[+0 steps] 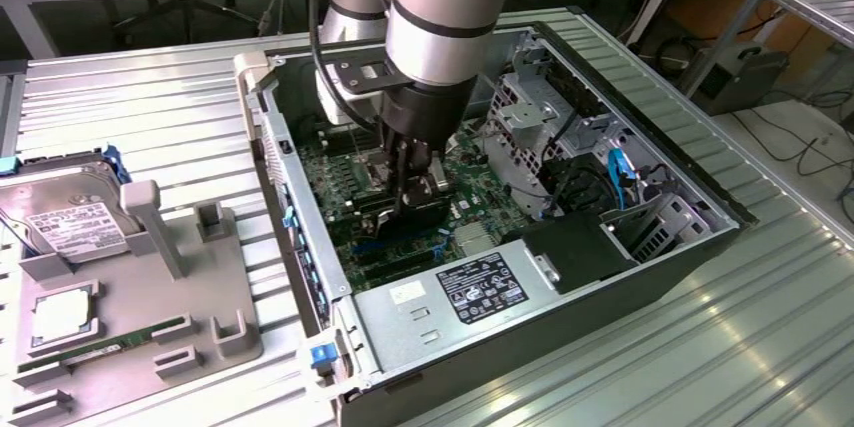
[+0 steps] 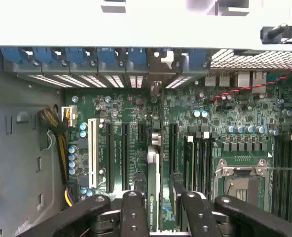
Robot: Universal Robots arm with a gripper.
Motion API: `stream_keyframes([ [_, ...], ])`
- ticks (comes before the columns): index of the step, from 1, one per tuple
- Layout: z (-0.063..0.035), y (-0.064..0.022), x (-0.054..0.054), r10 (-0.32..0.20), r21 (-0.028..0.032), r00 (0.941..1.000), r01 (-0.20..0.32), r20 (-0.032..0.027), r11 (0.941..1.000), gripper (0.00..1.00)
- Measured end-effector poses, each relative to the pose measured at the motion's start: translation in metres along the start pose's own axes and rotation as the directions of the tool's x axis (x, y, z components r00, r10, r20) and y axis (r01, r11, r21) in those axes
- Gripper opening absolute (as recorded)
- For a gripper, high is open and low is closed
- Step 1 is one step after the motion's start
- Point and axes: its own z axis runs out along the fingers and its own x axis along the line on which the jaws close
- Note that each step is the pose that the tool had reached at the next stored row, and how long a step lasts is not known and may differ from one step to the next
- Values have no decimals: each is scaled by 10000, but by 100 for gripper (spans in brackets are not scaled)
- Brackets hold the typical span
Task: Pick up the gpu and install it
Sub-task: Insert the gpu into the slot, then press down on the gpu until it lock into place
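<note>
The gpu (image 1: 407, 219), a thin black card, stands on edge inside the open computer case (image 1: 694, 247), low over the green motherboard (image 1: 340, 182). My gripper (image 1: 415, 179) reaches down into the case and is part open around the card's upper edge. In the wrist view the gpu (image 2: 153, 182) appears edge-on between my black fingers (image 2: 134, 215), running along the row of black expansion slots (image 2: 109, 153). Its far end points at the rear slot openings with blue latches (image 2: 136, 57). I cannot tell whether the card's lower edge sits in a slot.
A grey parts holder (image 1: 160, 277) lies at the exterior view's left, carrying a silver hard drive (image 1: 60, 212), a green memory stick (image 1: 100, 347) and a processor (image 1: 60, 312). Inside the case are the power supply (image 1: 461, 292), a drive cage (image 1: 534, 112) and the processor socket (image 2: 242, 180).
</note>
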Motion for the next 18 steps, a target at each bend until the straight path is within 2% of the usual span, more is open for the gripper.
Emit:
stream_keyframes([
  [1,-1,0,0,0,-2,10000,0,-1,10000,26],
  [2,-2,0,0,0,-2,10000,0,-1,10000,13],
  [4,-1,0,0,1,-2,10000,-1,-1,10000,11],
  [18,-1,0,0,0,-2,10000,0,-1,10000,11],
])
